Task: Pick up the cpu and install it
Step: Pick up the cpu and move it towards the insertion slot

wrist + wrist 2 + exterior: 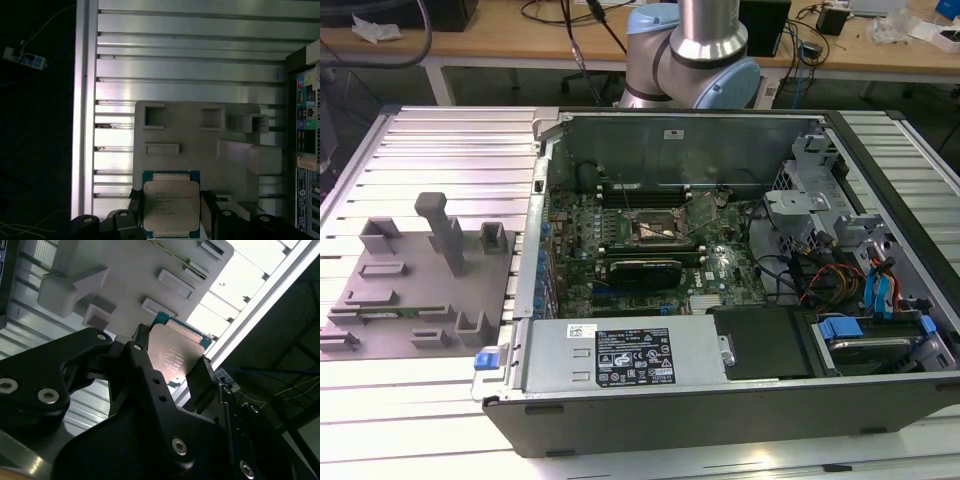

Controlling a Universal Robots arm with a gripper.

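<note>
1. The gripper (173,351) has its two black fingers (142,352) closed partway, clamped on opposite edges of the cpu (176,354). There is no gap between the pads and the chip.
2. The cpu is held flat between the fingertips, with its silvery metal top facing both wrist cameras and a green board edge showing around the lid. There is print on the lid.
3. In the first wrist view, the cpu (171,205) sits in the gripper (170,197) over the edge of the grey fixture plate (195,130). The plate lies well below it, and the chip is not touching it.
4. In the exterior view, the fixture plate (420,275) lies on the slatted aluminium table (440,140), on the exterior view's left, just beside the open computer case (720,415).
5. Inside the case, the motherboard (720,265) lies flat with the dark square socket (658,232) near its middle. A metal flap (700,210) looks tilted up just beside the socket, toward the exterior view's right.
6. The power supply (620,355) runs along the near wall of the case.
7. The arm's (705,50) base joints stand behind the case.
</note>
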